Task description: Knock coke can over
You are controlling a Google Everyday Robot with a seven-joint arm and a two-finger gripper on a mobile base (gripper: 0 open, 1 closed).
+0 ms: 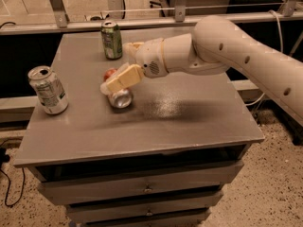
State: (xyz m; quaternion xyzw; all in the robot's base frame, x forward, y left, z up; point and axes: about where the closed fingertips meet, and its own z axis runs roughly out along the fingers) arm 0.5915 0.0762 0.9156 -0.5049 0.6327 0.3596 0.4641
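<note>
Grey bench (189,122) fills the frame; centre-left, we see the red aluminium coke can (119,97) lying tipped beneath the cream pincer (118,66), spread wide, gripping nothing. We judge the knock done.

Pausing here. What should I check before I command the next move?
1. Coke can knocked over: ok, it appears to lie on its side, silver end towards the camera.
2. Gripper clear of the can: not ok, the lower finger lies across it.
3. Jaws open for retreat: ok, fingers spread apart.
4. Green can safe: ok, upright behind the gripper, but close.
5. Silver can safe: ok, upright at the left, well apart.
6. Coke can away from the table edge: ok, near the middle.
</note>
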